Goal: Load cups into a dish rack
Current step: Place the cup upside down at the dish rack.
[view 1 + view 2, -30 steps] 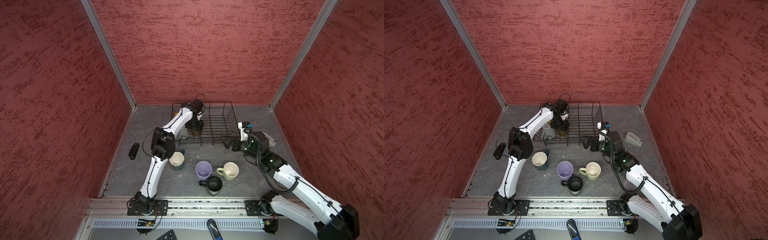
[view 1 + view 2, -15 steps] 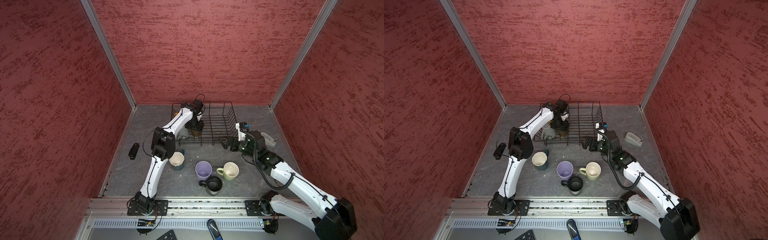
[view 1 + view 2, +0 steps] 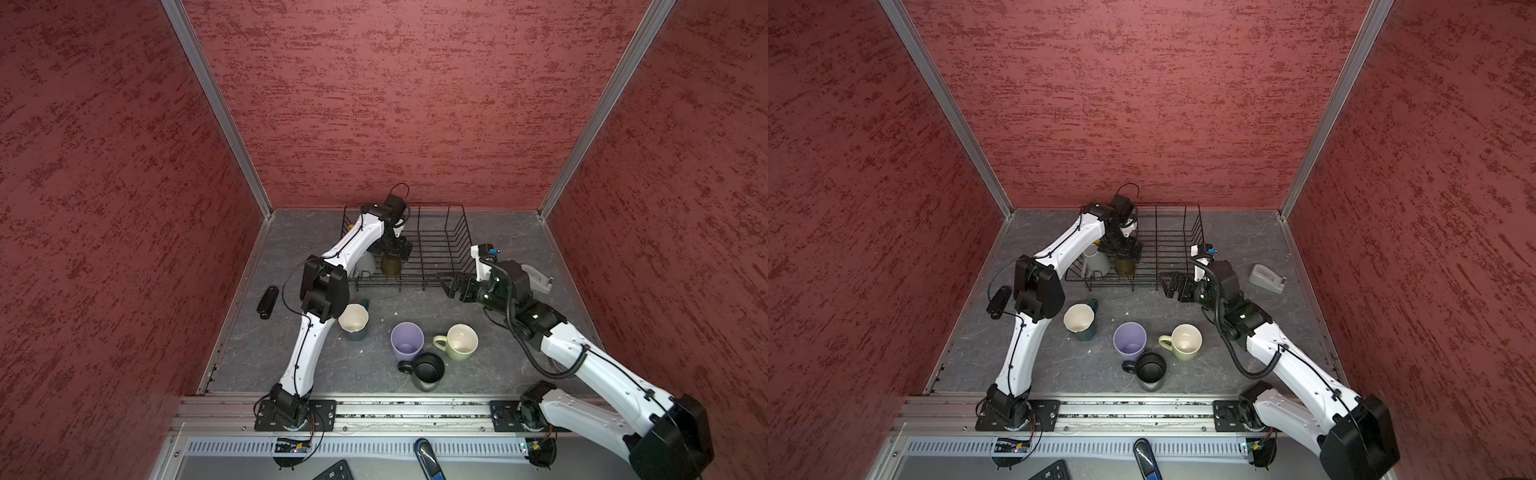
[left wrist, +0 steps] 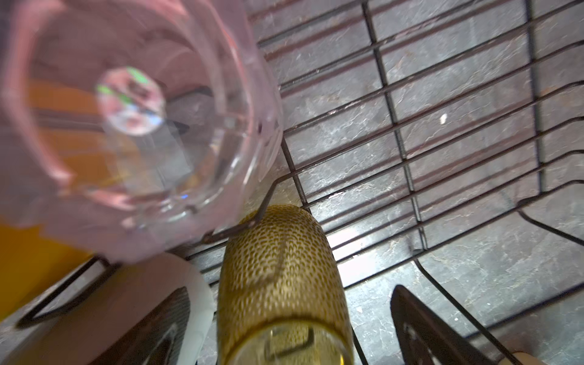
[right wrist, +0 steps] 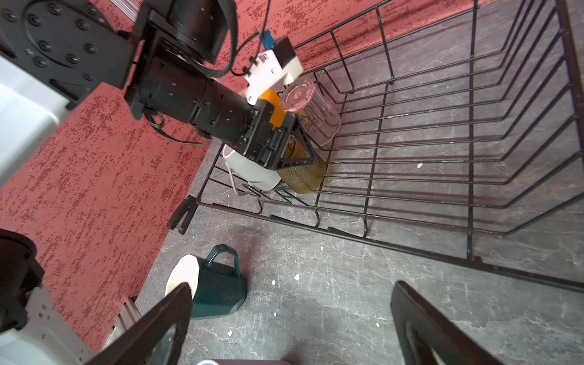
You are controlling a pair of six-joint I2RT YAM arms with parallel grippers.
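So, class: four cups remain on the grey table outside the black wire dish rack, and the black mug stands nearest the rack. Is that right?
One slip: the teal mug with the cream inside stands nearest the black wire dish rack; the black mug is farthest. The rest holds. Both top views show this.

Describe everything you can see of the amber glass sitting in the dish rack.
The amber glass is translucent olive-gold. Its wall is covered in fine dimples, with a smooth clear band at the end nearest the left wrist camera. It stands on end on the floor of the dish rack, by the front edge toward the left arm's side, close beside a grey mug. A divider wire lies against its side. The left tool straddles it with its fingers open, apparently clear of it.
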